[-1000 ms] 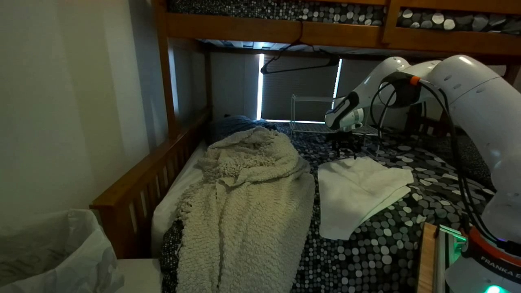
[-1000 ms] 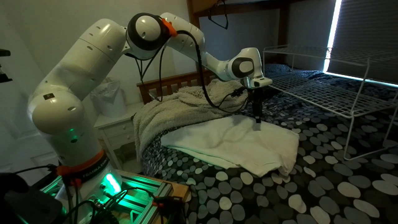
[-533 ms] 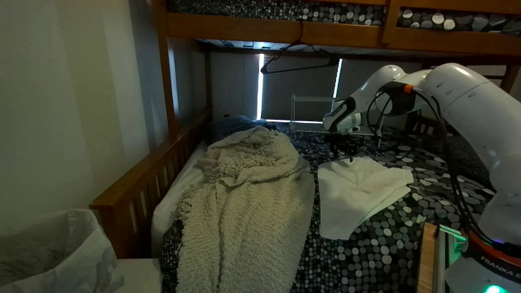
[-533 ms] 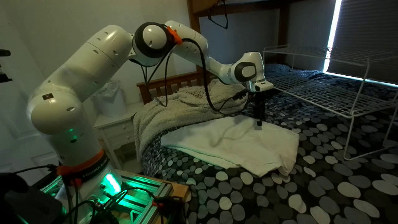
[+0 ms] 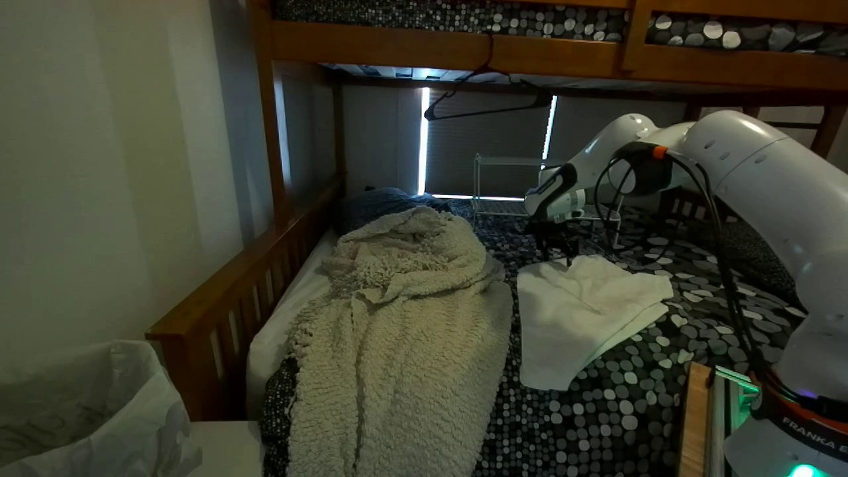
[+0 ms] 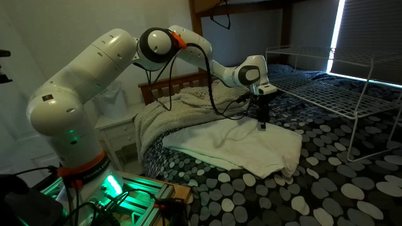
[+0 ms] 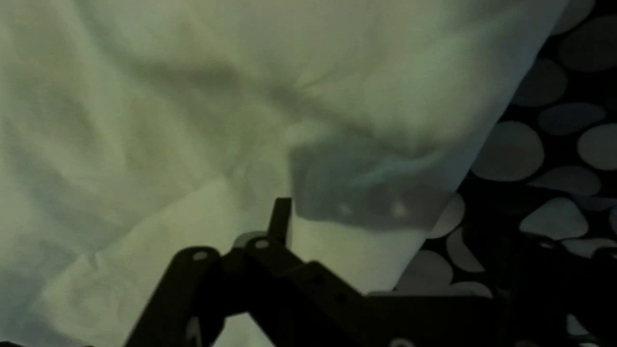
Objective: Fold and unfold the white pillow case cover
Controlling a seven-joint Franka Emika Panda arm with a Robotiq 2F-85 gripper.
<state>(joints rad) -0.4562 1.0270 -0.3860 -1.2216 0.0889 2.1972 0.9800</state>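
Note:
The white pillow case cover (image 5: pixel 583 305) lies creased on the speckled bedsheet, with two layers showing along one long edge. It also shows in an exterior view (image 6: pixel 220 141) and fills much of the wrist view (image 7: pixel 168 120). My gripper (image 5: pixel 557 260) points down over the cover's far part, near its edge. In an exterior view the gripper (image 6: pixel 261 128) has its tip just over the cloth; I cannot tell if it touches. In the wrist view the gripper (image 7: pixel 385 209) has its fingers apart. One finger is over the cloth; the other is dark against the bedsheet. Nothing is held.
A cream knitted blanket (image 5: pixel 411 344) lies beside the cover. The speckled bedsheet (image 6: pixel 314 188) covers the bed. A white wire rack (image 6: pixel 320 97) stands beyond the gripper. A black hanger (image 5: pixel 490 114) hangs from the upper bunk rail (image 5: pixel 437 46). A wooden bed rail (image 5: pixel 232 285) borders one side.
The arm has moved down, bringing the gripper lower towards the cover, with a slight sideways shift. The cover and blanket have not moved.

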